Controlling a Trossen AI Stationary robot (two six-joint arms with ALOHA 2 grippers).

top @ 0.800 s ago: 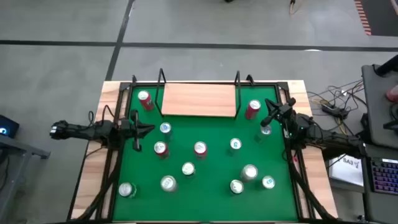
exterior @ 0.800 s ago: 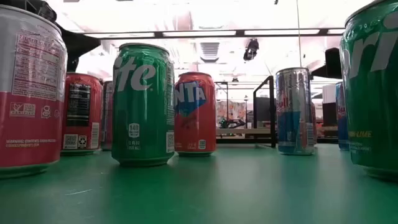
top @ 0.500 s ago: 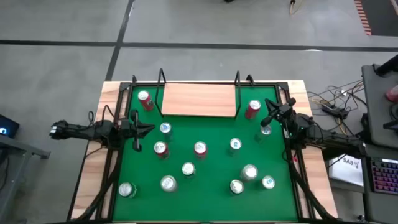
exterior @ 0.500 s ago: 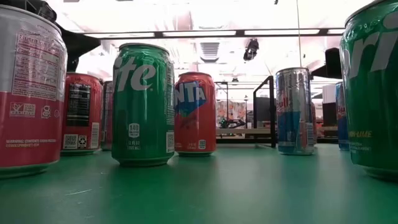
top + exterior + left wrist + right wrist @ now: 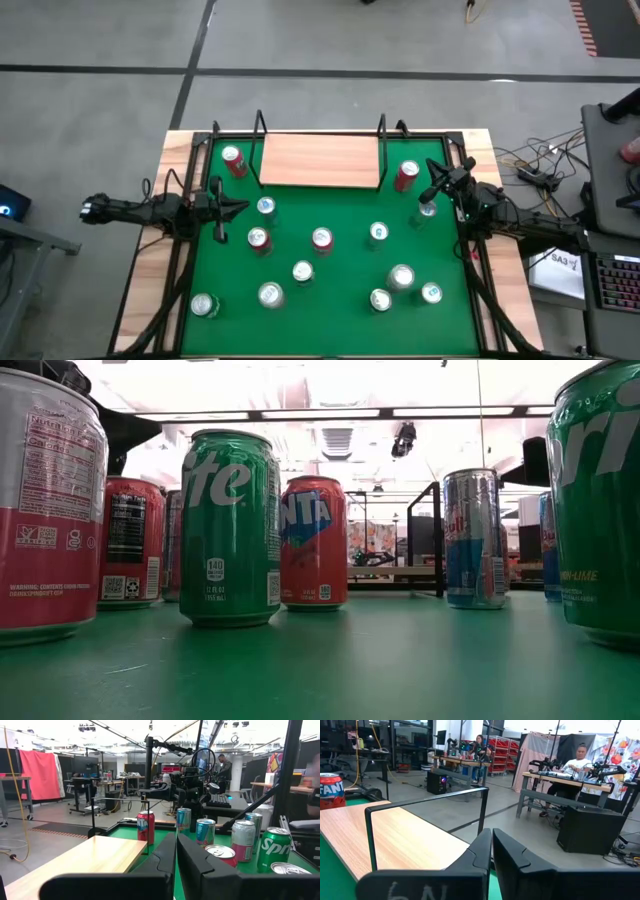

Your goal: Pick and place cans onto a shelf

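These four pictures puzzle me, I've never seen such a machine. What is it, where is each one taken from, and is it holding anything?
It is a robot with two dark arms at a green-topped table. One picture looks straight down: the left gripper waits at the table's left side, the right gripper at its right. Another looks level across the tabletop, so the cans loom large. The other two come from cameras on the wrists, each looking past its own two fingers.

About a dozen cans stand on the green top, in red, green, blue and silver. At the far edge lies the shelf, a light wooden board with black wire uprights and no cans on it. Both grippers are shut and hold nothing.
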